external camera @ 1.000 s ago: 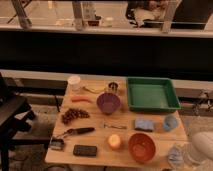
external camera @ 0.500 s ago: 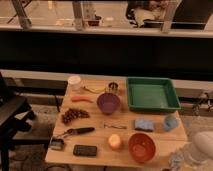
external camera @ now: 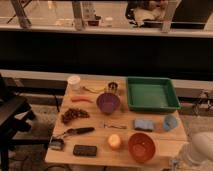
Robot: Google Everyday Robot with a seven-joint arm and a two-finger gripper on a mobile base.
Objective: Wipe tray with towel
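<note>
Green tray (external camera: 152, 94), far right of the table (external camera: 95, 117); pale-blue cup just below it, ungrasped; my end effector (external camera: 186, 159) low at the near-right corner, state I cannot tell; risks: clipping the orange bowl (external camera: 141, 146) on approach, or seizing the blue block (external camera: 144, 124) instead.

Hand (external camera: 183, 159) low at bottom-right corner (pale arm (external camera: 202, 145) beside it).

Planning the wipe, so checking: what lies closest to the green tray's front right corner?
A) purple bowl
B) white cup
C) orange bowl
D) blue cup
D: the blue cup sits just before that corner of the green tray; the gripper is at the picture's lower right corner.
</note>
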